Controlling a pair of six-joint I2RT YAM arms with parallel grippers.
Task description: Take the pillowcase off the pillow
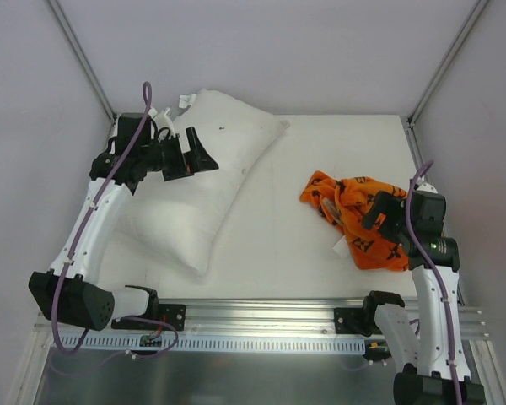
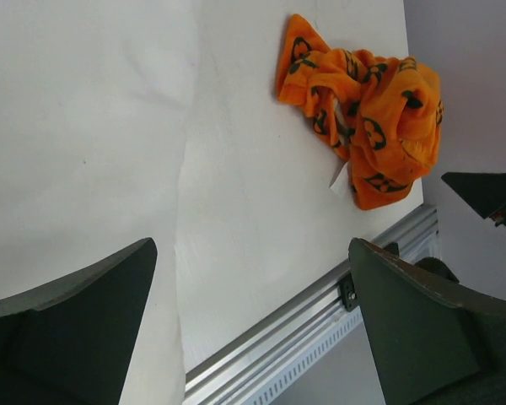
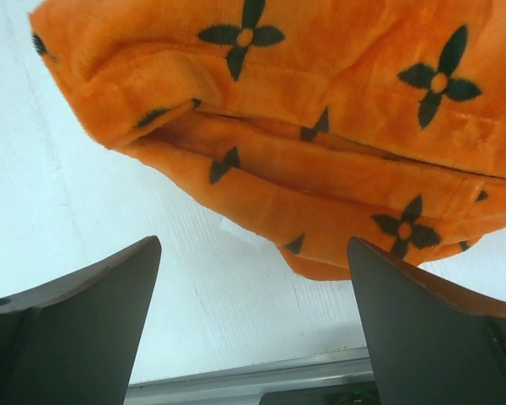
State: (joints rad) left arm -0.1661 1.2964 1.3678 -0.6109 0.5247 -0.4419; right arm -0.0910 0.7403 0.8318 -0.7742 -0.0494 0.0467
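Observation:
The white pillow (image 1: pixel 204 190) lies bare on the left of the table, one corner toward the back. The orange pillowcase (image 1: pixel 347 211) with black motifs lies crumpled in a heap on the right, apart from the pillow. My left gripper (image 1: pixel 204 153) hovers over the pillow's upper part, open and empty; in its wrist view (image 2: pixel 253 312) the pillow (image 2: pixel 76 126) is on the left and the pillowcase (image 2: pixel 363 110) far off. My right gripper (image 1: pixel 375 218) is open and empty just over the pillowcase's near edge (image 3: pixel 320 110); in its wrist view (image 3: pixel 253 321) nothing lies between the fingers.
The white table top (image 1: pixel 270 245) ends at an aluminium rail (image 1: pixel 261 312) along the near edge. A small white tag (image 3: pixel 240 232) sticks out under the pillowcase. Grey walls and slanted frame posts (image 1: pixel 80 59) close in the back and sides.

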